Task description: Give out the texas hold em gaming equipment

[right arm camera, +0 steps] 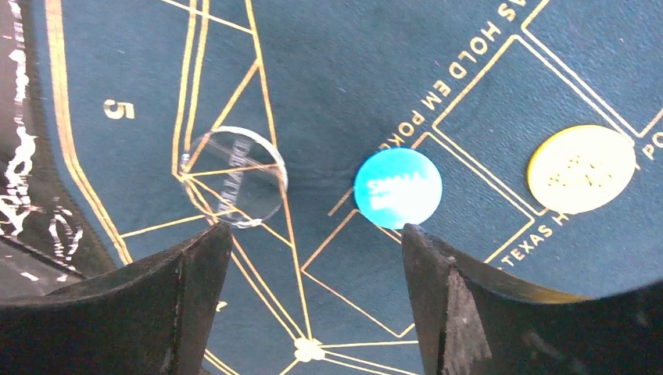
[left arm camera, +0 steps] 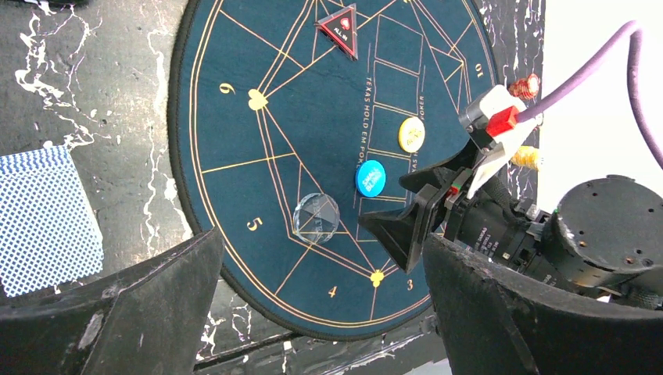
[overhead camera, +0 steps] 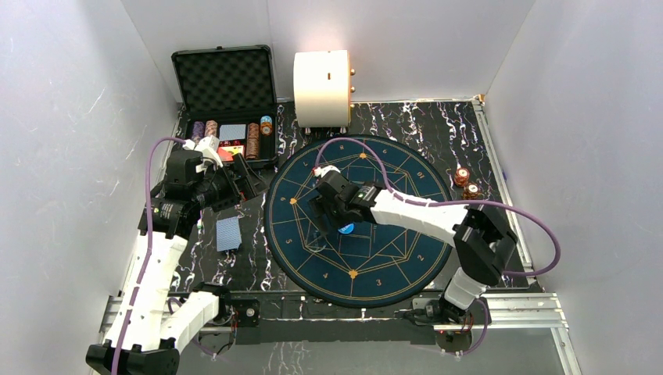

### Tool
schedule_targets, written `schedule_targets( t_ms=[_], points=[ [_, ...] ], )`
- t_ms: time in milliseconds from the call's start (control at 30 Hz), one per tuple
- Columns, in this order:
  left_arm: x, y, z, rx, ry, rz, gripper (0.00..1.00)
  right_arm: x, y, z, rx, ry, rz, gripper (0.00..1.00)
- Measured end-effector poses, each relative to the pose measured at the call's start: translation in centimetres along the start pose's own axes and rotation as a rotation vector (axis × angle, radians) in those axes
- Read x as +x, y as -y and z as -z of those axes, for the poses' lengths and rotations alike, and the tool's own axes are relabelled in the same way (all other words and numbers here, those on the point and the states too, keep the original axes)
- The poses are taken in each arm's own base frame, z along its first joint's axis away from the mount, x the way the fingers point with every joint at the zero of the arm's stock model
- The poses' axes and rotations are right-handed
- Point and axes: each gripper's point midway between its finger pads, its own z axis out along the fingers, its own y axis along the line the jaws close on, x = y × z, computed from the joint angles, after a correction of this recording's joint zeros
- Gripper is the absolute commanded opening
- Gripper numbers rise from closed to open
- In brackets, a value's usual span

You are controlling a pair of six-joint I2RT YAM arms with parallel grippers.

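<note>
On the round blue poker mat (overhead camera: 391, 266) lie a blue button (right arm camera: 397, 187), a yellow button (right arm camera: 581, 169) and a clear round disc (right arm camera: 232, 176). My right gripper (right arm camera: 314, 234) hovers open just over the mat, nothing between its fingers, and the blue button sits right in front of its right fingertip. A red triangular marker (left arm camera: 339, 27) lies farther back on the mat. A small stack of blue-backed cards (overhead camera: 228, 233) rests on the table left of the mat. My left gripper (overhead camera: 244, 178) hangs open and empty between the case and the mat's left edge.
A black foam-lined case (overhead camera: 225, 78) stands open at the back left, with rows of poker chips (overhead camera: 254, 141) and cards in its tray. A big cream cylinder (overhead camera: 320, 87) stands behind the mat. Two chip stacks (overhead camera: 467, 182) sit by the mat's right edge.
</note>
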Motion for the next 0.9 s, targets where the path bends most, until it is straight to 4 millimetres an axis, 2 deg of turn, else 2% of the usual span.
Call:
schedule_targets(
  t_ms=[67,233,300,500,533,633,700,800,900],
  points=[
    [0.0,0.0,0.0,0.0,0.0,0.0,0.98,0.4,1.0,-0.3,0.032,-0.013,-0.002,0.76],
    [0.0,0.1,0.0,0.002,-0.001,0.004,0.98,0.8,4.7,-1.1,0.097,-0.044,-0.059,0.75],
    [0.0,0.1,0.0,0.003,-0.002,0.007,0.98,0.9,5.6,-1.9,0.117,-0.057,-0.071,0.75],
    [0.0,0.1,0.0,0.003,-0.003,0.008,0.98,3.7,5.8,-5.1,0.142,-0.162,-0.044,0.75],
    [0.0,0.1,0.0,0.003,-0.003,0.008,0.98,3.5,5.6,-5.1,0.138,-0.16,-0.041,0.74],
    [0.0,0.1,0.0,0.002,-0.003,0.008,0.99,3.4,5.5,-5.1,0.132,-0.155,-0.039,0.58],
    [0.0,0.1,0.0,0.002,-0.003,0.008,0.99,3.4,5.7,-5.2,0.141,-0.153,-0.038,0.51],
    [0.0,0.1,0.0,0.002,-0.004,0.008,0.98,3.3,5.9,-5.0,0.148,-0.143,-0.04,0.45],
    [0.1,0.0,-0.1,0.0,-0.007,0.01,0.98,2.3,6.2,-4.2,0.158,-0.107,-0.036,0.44]
  ],
)
